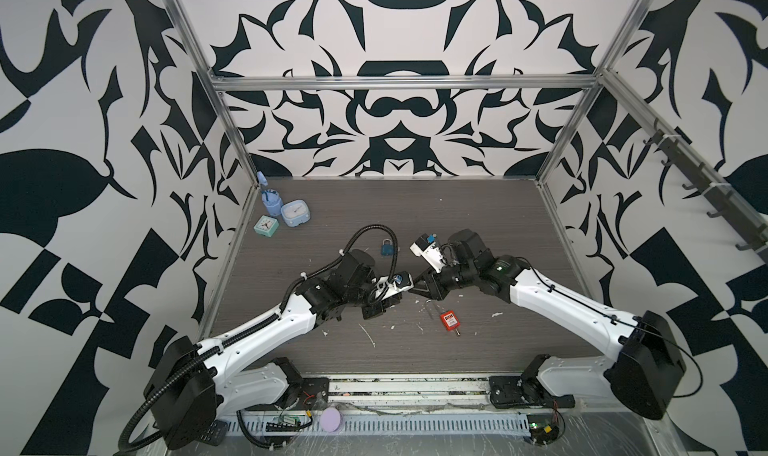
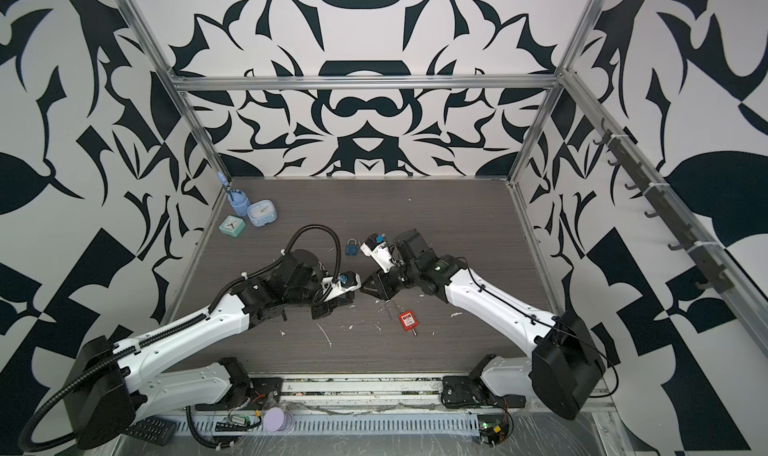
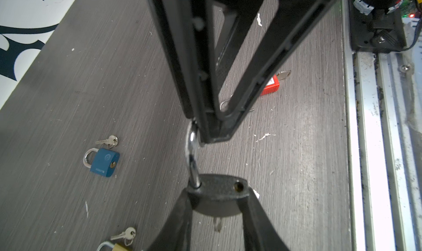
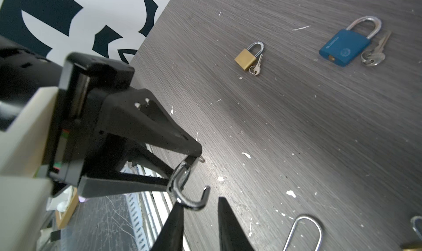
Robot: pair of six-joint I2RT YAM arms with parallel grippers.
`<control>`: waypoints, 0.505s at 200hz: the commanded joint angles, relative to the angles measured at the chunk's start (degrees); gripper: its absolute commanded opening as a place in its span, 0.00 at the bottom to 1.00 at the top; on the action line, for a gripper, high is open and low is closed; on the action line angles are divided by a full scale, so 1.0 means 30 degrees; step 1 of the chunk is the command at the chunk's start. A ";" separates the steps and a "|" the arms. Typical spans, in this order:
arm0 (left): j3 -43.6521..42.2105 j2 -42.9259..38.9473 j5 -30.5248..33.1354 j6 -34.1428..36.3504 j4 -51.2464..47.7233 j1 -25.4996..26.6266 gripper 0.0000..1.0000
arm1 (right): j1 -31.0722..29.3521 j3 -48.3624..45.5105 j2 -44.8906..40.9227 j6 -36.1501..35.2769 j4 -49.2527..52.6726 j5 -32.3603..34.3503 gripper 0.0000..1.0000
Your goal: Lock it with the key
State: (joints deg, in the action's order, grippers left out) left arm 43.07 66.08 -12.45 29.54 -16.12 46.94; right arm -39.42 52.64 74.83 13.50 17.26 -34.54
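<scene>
One padlock (image 3: pixel 219 188) clamped in left hand (image 3: pixel 219 196), shackle (image 3: pixel 191 147) touching right hand (image 3: pixel 214 133).

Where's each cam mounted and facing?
Top views: high at the robot's side of the dark wood-grain table, looking down toward the patterned back wall; left arm, right arm show.
Left wrist: on the left arm, looking along the left hand gripping a dark grey metal padlock; right hand opposite.
Right wrist: on the right arm, looking past its fingertips at the left hand.
Shared: both wrist views show the blue metal padlock.
</scene>
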 commanded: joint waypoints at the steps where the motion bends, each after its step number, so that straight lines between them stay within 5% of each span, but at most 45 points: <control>1: 0.0608 0.0248 0.0639 -0.0025 -0.0142 -0.0060 0.00 | -0.0014 0.0710 -0.0169 0.0314 -0.1081 -0.0379 0.22; 41: 0.1053 0.1030 0.2503 -0.0091 0.0227 -0.0060 0.00 | -0.0015 0.0675 0.0641 0.1355 -0.1951 -0.0725 0.15; 101: 0.1112 0.1199 0.2630 -0.0033 0.0686 -0.0064 0.00 | -0.0088 0.0847 0.1334 0.1795 -0.2559 -0.0741 0.17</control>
State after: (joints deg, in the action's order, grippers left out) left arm 44.34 69.52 -4.49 29.36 -15.53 46.87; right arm -39.46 52.66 79.07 18.09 12.03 -36.23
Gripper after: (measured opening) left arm 0.339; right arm 0.140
